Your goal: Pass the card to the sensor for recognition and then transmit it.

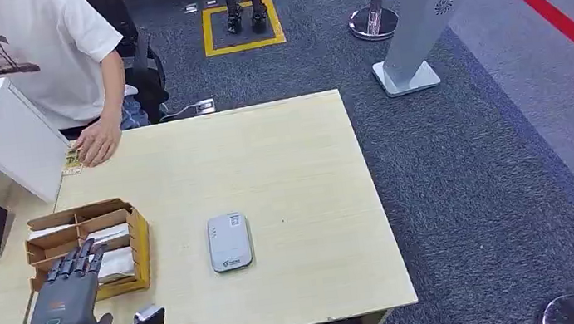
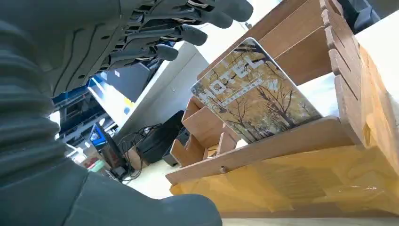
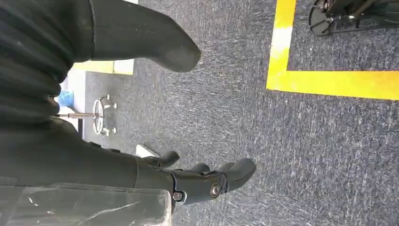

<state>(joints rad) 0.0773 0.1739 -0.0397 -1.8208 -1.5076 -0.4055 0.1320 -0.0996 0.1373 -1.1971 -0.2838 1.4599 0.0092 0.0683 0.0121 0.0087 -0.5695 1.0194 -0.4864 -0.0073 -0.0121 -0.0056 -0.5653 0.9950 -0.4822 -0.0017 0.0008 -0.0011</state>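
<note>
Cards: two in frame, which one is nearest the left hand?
The hotel card standing in the wooden holder, just ahead of the left hand. The other card lies flat by the person's hand.

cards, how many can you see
2. One hotel card stands tilted in the wooden rack near the left hand; another card lies under a person's hand at the table's far corner. The rack may hide more.

The left hand [image 1: 72, 284] covers part of the wooden card holder [image 1: 131, 224]; the person [image 1: 43, 52] is cut off above the shoulders.
</note>
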